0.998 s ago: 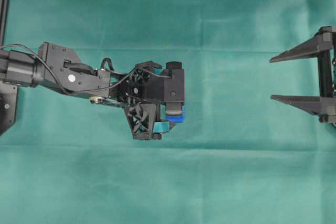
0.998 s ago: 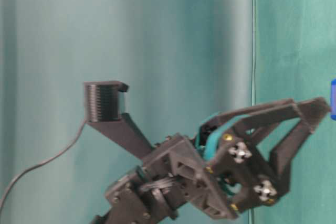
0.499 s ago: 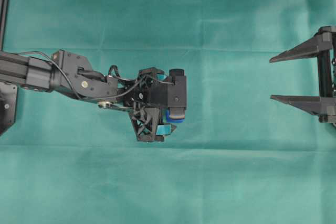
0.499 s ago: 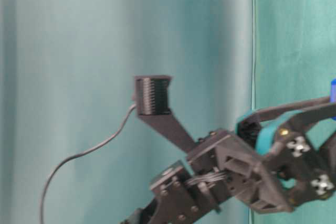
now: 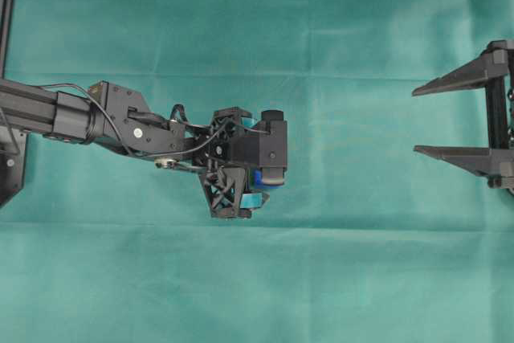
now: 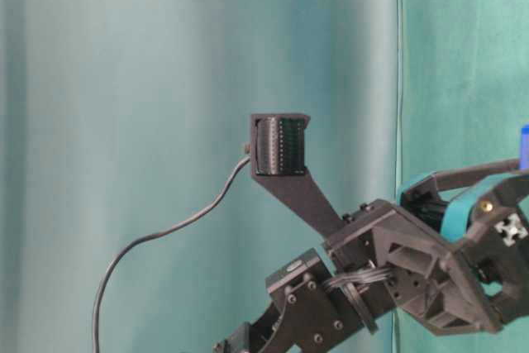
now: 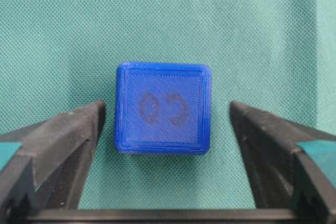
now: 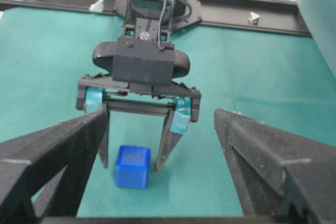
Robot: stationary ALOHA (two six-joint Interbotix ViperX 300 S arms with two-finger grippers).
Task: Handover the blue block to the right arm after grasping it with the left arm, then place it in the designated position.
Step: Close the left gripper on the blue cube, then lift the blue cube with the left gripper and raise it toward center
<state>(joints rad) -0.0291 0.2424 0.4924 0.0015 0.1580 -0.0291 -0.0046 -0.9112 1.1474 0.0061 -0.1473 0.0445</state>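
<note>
Overhead, the left pincer [image 5: 259, 186] is hanging over the blue block [image 5: 263, 177] mid-surface; the right pincer [image 5: 426, 118] is waiting spread at the right edge. The left wrist view is showing fingers [image 7: 58, 140] spread either side of the block, not touching. An off-centre squeeze could twist it loose.

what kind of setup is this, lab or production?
Looks like a lab test bench: green cloth covers the table, two robot arms face each other, and the only workpiece is a blue block.
</note>
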